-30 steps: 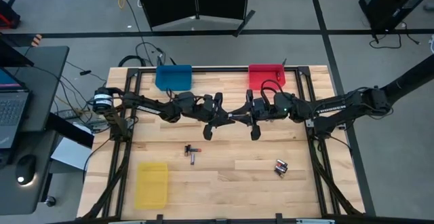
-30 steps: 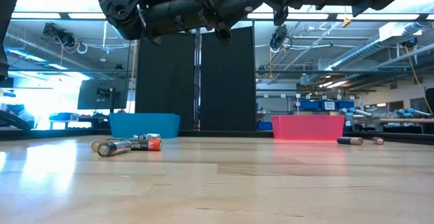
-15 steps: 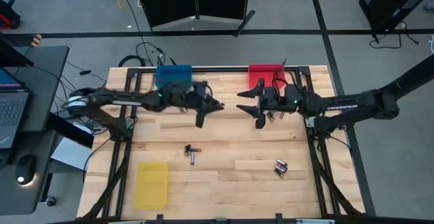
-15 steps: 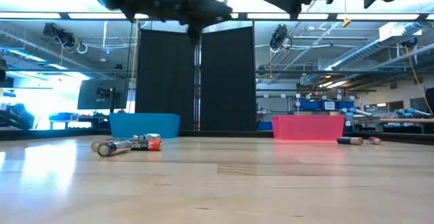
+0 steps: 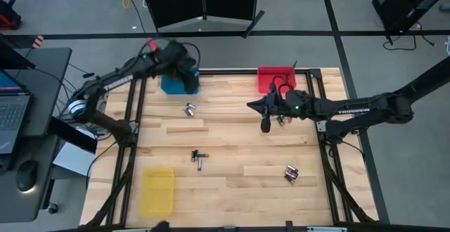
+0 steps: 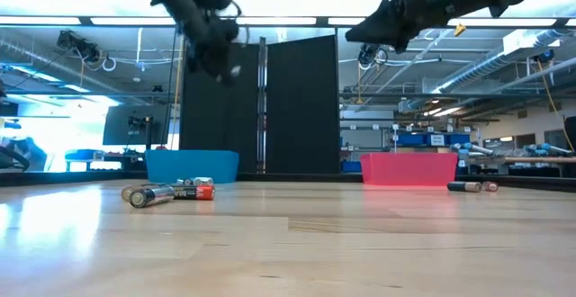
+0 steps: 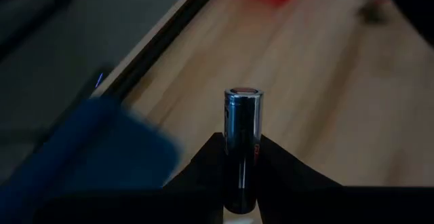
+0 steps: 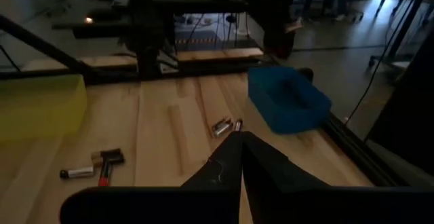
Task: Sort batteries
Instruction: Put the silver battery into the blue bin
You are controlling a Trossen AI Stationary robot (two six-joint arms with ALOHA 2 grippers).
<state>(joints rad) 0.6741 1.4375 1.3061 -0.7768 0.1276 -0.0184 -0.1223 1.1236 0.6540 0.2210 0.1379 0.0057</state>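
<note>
Left pincer (image 7: 241, 183): closed on a dark cylindrical battery (image 7: 242, 149), which stands upright between the two fingers with its metal end cap up. A thin red mark runs along one side of the cell; no lettering can be read. In the high view this pincer (image 5: 184, 72) is at the far left of the bench (image 5: 239, 190), over the blue bin (image 5: 180, 84).

Right pincer (image 8: 241, 157): fingers drawn together to a point, nothing seen between them. In the high view it (image 5: 266, 124) hangs above the bench just in front of the red bin (image 5: 275, 78).

Batteries on the bench: a pair (image 5: 189, 110) near the blue bin; a black-and-red group (image 5: 199, 159) at mid bench; another group (image 5: 291, 173) toward the right front; a few (image 5: 283, 120) beside the right pincer. A yellow bin (image 5: 157, 192) sits at the left front.

Writing: white lettering on the right arm (image 5: 348, 110) is too small to read. Battery labels are not legible in any view.
</note>
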